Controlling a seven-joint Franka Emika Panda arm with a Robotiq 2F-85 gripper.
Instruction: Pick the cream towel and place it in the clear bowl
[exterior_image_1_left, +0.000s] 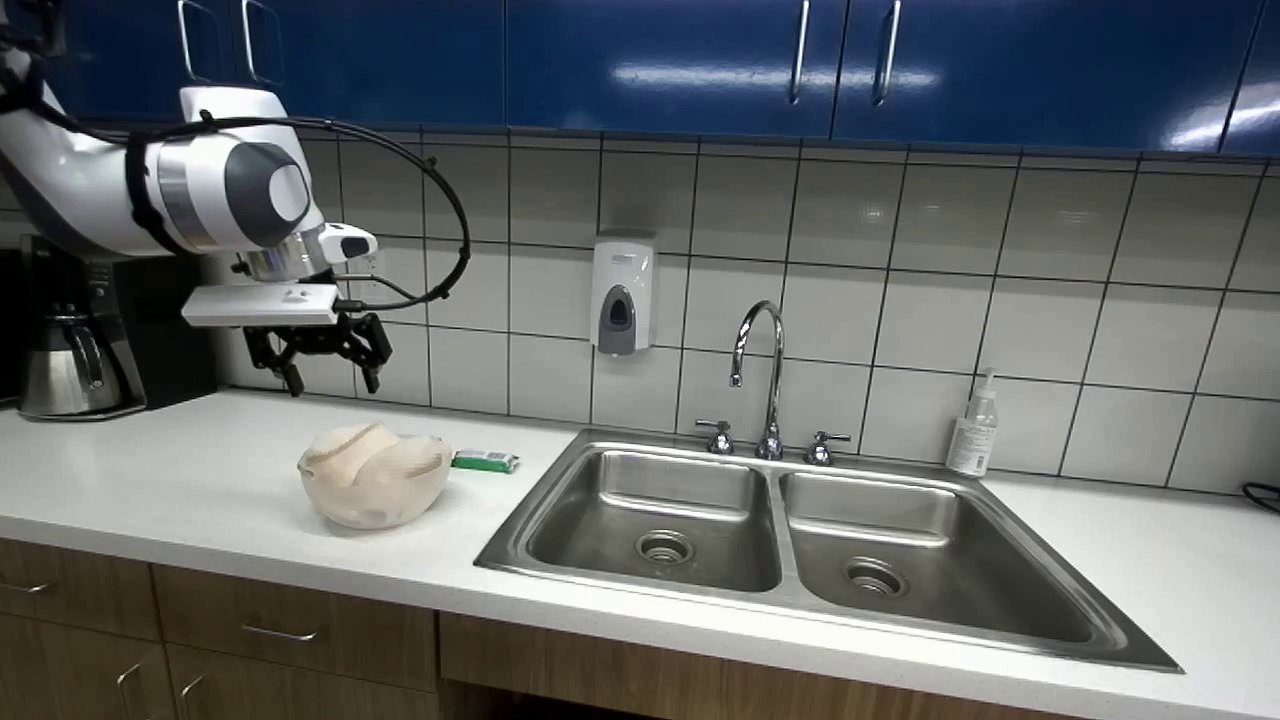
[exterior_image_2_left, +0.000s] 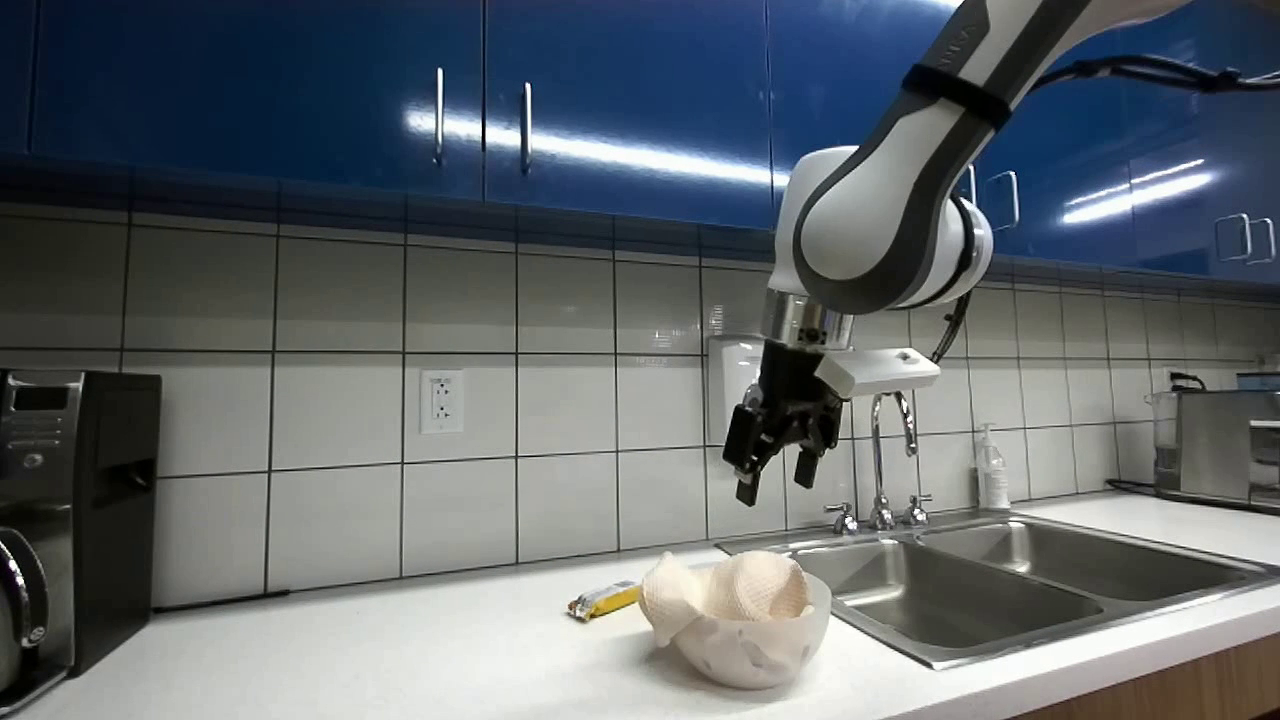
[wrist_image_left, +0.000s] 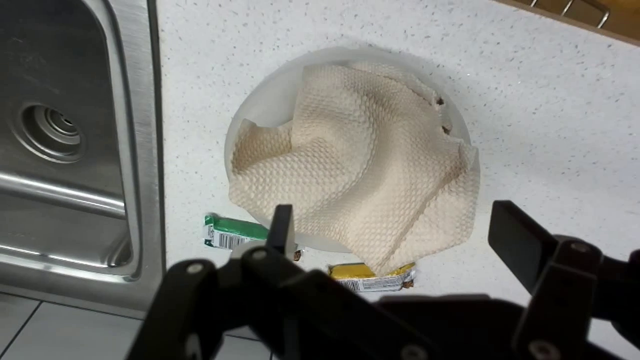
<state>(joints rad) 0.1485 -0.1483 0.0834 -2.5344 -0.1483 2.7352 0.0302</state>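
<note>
The cream towel (exterior_image_1_left: 365, 455) lies bunched in the clear bowl (exterior_image_1_left: 365, 505) on the counter. In an exterior view, a towel fold (exterior_image_2_left: 672, 600) hangs over the rim of the bowl (exterior_image_2_left: 755, 655). In the wrist view the towel (wrist_image_left: 370, 155) covers most of the bowl (wrist_image_left: 272, 102), and one corner sticks out past the rim over a yellow bar. My gripper (exterior_image_1_left: 333, 383) is open and empty, above the bowl and apart from it. It also shows in an exterior view (exterior_image_2_left: 776, 482) and in the wrist view (wrist_image_left: 396, 231), with its fingers spread wide. The bowl's inside is mostly hidden.
A green wrapped bar (exterior_image_1_left: 485, 461) and a yellow wrapped bar (exterior_image_2_left: 605, 601) lie beside the bowl. A double sink (exterior_image_1_left: 650, 590) with a faucet (exterior_image_1_left: 775, 380) is nearby. A coffee maker (exterior_image_2_left: 110, 500) stands on the counter. Blue cabinets (exterior_image_1_left: 670, 60) hang above.
</note>
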